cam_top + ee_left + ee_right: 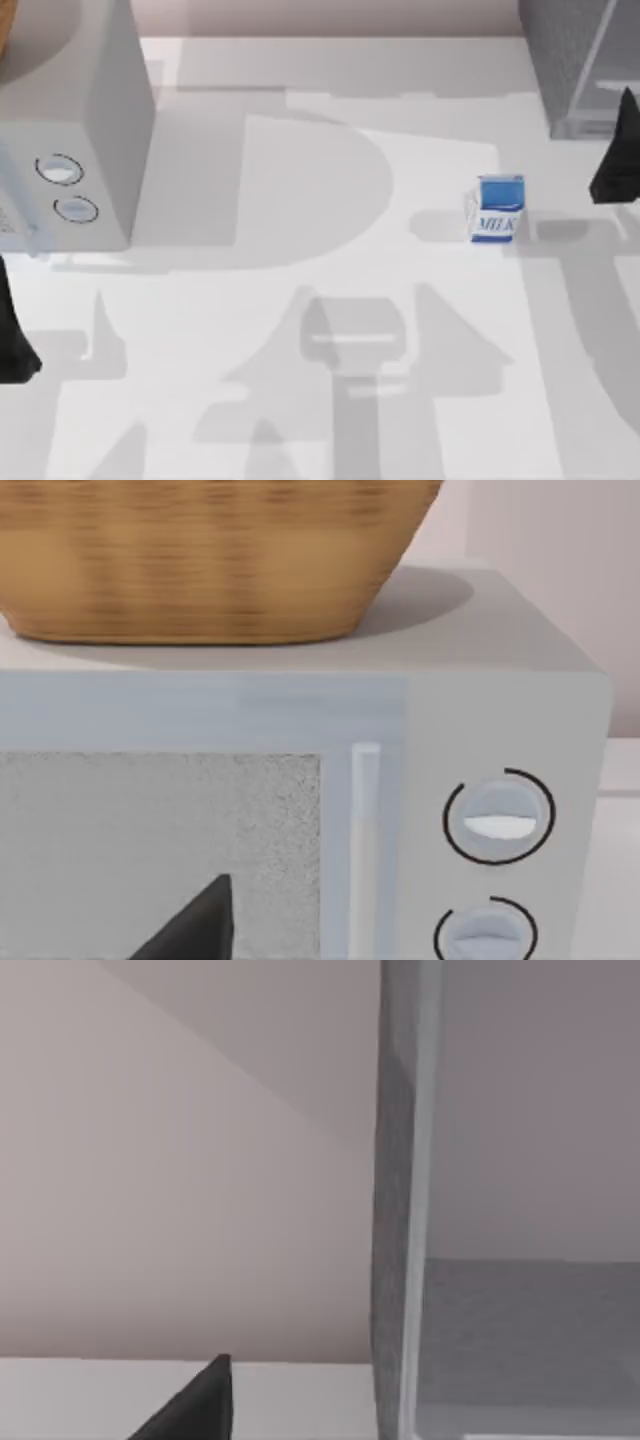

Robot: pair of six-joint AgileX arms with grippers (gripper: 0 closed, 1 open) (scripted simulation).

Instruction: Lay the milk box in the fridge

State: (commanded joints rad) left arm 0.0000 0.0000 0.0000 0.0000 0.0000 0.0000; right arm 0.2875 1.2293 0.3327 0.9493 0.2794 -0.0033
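Milk box [497, 208] stands upright on the table's right, near the fridge [575, 70], so we'd drop our right gripper [617, 160] squarely over it — can't tell how wide its fingers are.

Looks like a rendered kitchen mock-up rather than a real room. Flat white table [300, 400] with hard-edged shadows, plain pinkish wall [150, 1160] behind it, no clutter anywhere. The kitchen vibe comes from the props: a light-grey microwave-type appliance [90, 130] with two round dials [497, 817] sits at the table's left, with a woven wicker basket [200, 560] on top of it. At the far right corner there's a grey fridge [575, 60] with a speckled side wall and paler panels inside. A little blue milk box [497, 208] stands on the table near it.
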